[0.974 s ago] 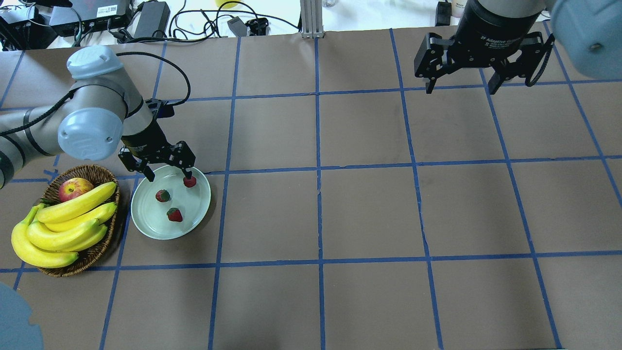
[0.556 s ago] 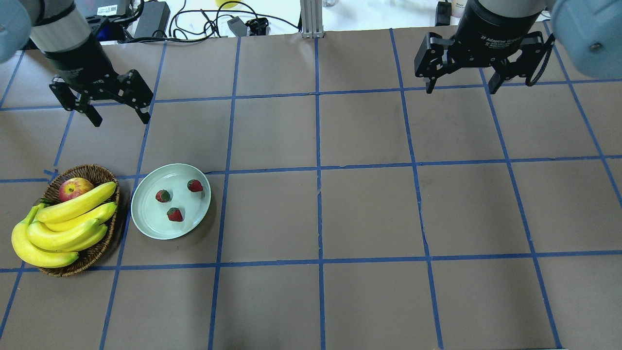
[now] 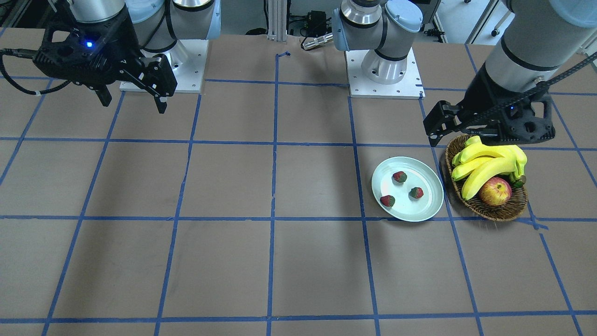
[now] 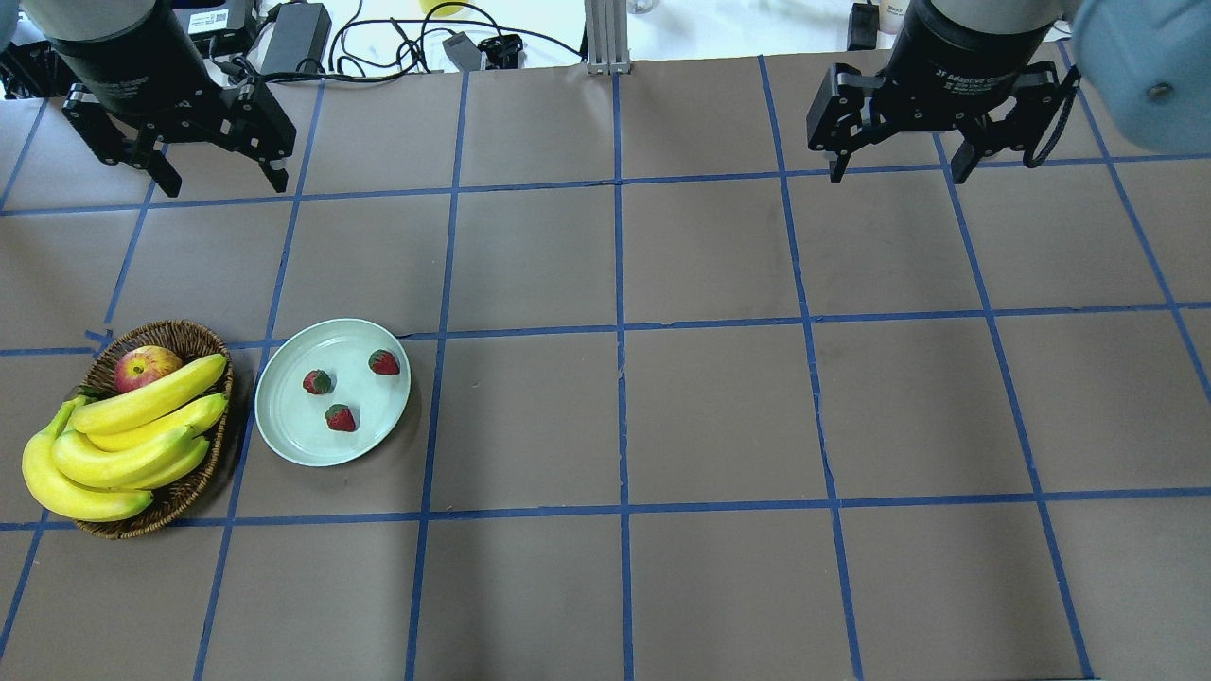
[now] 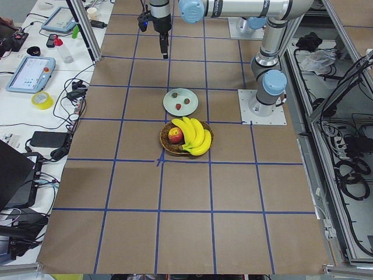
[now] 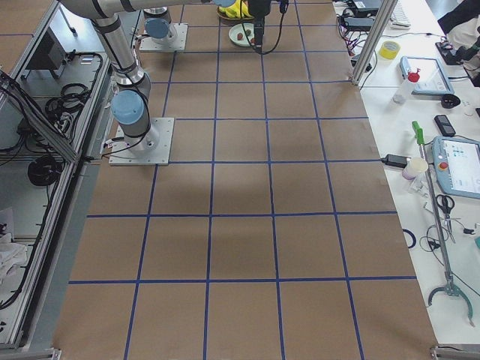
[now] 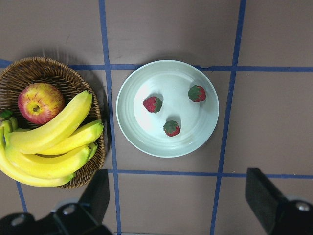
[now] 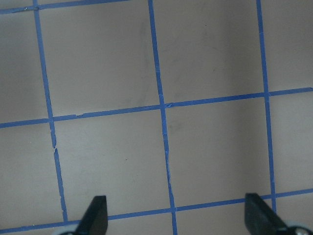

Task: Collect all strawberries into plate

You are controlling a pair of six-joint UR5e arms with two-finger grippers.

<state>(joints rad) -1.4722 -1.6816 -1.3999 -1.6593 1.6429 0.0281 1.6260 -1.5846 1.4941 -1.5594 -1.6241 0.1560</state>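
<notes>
Three strawberries (image 4: 317, 381) (image 4: 384, 361) (image 4: 341, 417) lie apart on the pale mint plate (image 4: 284, 416) at the table's left. They also show in the left wrist view (image 7: 152, 104) on the plate (image 7: 142, 139), and in the front view (image 3: 399, 177) on the plate (image 3: 422, 211). My left gripper (image 4: 225, 187) is open and empty, raised well above and behind the plate; its fingers (image 7: 98, 196) frame the wrist view. My right gripper (image 4: 899, 176) is open and empty, high over the far right of the table, with only taped paper below it (image 8: 173, 215).
A brown wicker basket (image 4: 180, 336) with a bunch of bananas (image 4: 132, 435) and a red-yellow apple (image 4: 144, 367) stands just left of the plate. Brown paper with a blue tape grid covers the table. Cables and boxes lie beyond the far edge.
My left gripper, which was low over the plate beside the far strawberry, has lifted and pulled back to the far left. That strawberry stays on the plate. The right arm has not moved.
</notes>
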